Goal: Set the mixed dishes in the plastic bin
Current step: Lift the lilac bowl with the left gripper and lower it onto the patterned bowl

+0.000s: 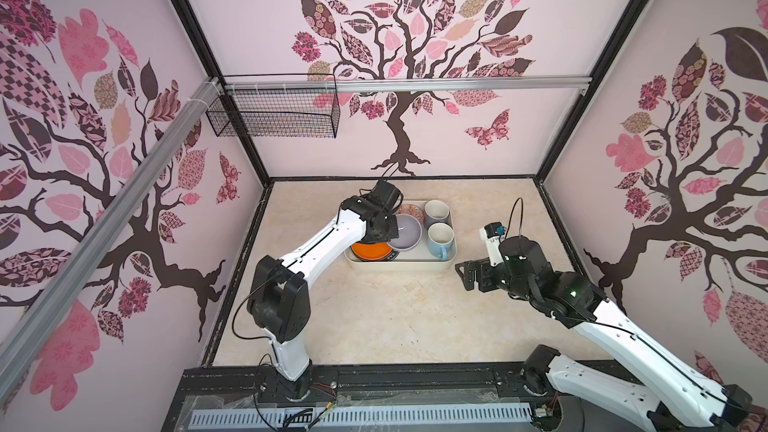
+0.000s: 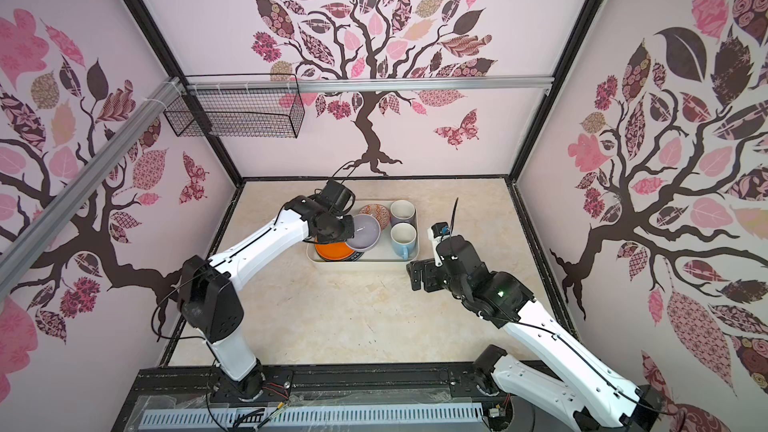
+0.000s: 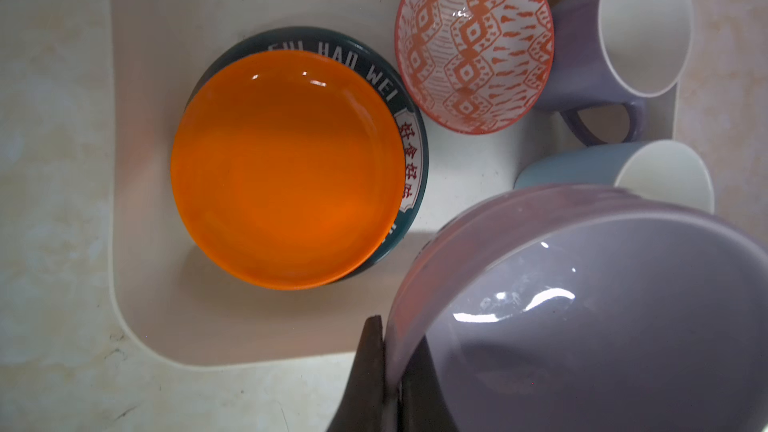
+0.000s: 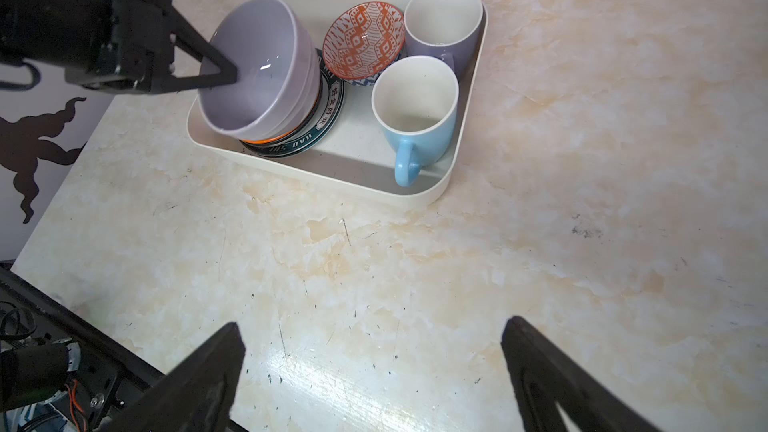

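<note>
While over bin (image 4: 353,189), lavender bowl (image 4: 266,60) rim in L gripper (image 4: 232,76).

Overhead pair, wrist views, shared bin (image 1: 399,264)

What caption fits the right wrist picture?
Left gripper pinching a tilted lavender bowl over stacked plates in the cream bin, beside a purple mug and blue mug.

The cream-white bin (image 4: 351,139) sits on the tabletop (image 4: 415,284). Inside it, a lavender mug (image 4: 442,27) and a light-blue mug (image 4: 415,114) stand upright side by side. An orange-patterned bowl (image 4: 363,41) sits beside them. An orange plate (image 3: 286,168) lies stacked on a dark teal lettered plate (image 4: 328,114). A plain lavender bowl (image 4: 257,72) hangs tilted over that stack, clamped at its rim.
</note>
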Tool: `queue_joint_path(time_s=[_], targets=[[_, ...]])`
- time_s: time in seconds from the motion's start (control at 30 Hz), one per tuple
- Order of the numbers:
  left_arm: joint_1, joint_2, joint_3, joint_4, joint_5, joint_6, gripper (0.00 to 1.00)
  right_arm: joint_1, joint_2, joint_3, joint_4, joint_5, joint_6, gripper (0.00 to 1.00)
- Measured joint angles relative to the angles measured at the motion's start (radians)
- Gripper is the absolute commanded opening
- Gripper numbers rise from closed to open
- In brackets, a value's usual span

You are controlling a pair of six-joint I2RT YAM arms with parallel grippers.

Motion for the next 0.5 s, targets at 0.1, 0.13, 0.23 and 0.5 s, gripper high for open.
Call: queue_joint_path(time_s=[0.1, 0.13, 0.23, 0.5], targets=[[0.021, 0.108, 0.119, -0.014, 0.01, 0.023, 0.0, 0.0, 0.001, 0.007, -0.017, 0.001, 0.001, 1.0], [0.028, 0.145, 0.161, -0.02, 0.012, 0.029, 0.0, 0.0, 0.001, 0.01, -0.023, 0.001, 0.002, 1.0], [0.043, 0.235, 0.272, -0.037, 0.023, 0.046, 0.0, 0.0, 0.001, 0.017, -0.034, 0.005, 0.005, 1.0], [0.084, 0.35, 0.416, -0.05, 0.045, 0.068, 0.0, 0.0, 0.008, 0.017, -0.053, 0.032, 0.008, 1.0]])
